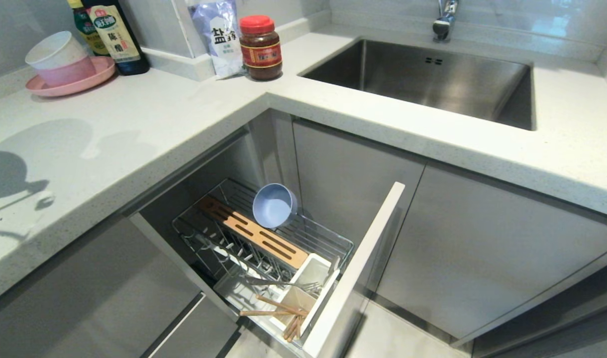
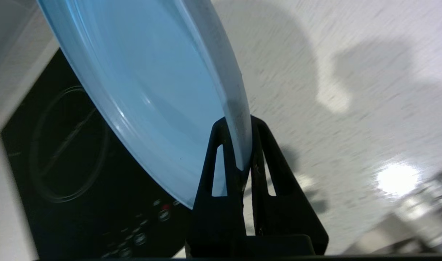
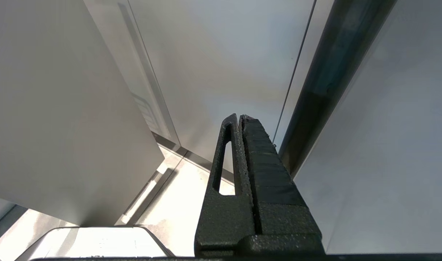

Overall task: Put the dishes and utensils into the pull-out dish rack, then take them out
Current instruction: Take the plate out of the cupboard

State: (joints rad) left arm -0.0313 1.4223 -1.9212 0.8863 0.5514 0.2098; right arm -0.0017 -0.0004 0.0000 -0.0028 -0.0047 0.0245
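Observation:
In the left wrist view my left gripper (image 2: 238, 125) is shut on the rim of the pale blue plate (image 2: 148, 87), held edge-on above the white countertop (image 2: 351, 108); neither shows in the head view. The pull-out dish rack (image 1: 263, 243) stands open below the counter. A small pale blue bowl (image 1: 273, 205) leans on its side in the wire basket. The silver fork (image 1: 283, 284) lies across the prongs toward the white caddy (image 1: 308, 286). The wooden chopsticks (image 1: 283, 313) rest in and beside the caddy. My right gripper (image 3: 240, 117) is shut and empty, parked low by the cabinet doors.
A pink plate with stacked pink and white bowls (image 1: 62, 67) sits at the back left of the counter with bottles (image 1: 115, 35), a salt bag (image 1: 219, 35) and a red-lidded jar (image 1: 260, 48). The sink (image 1: 433, 82) is at the back right. A black cooktop (image 2: 61, 163) lies beside the plate.

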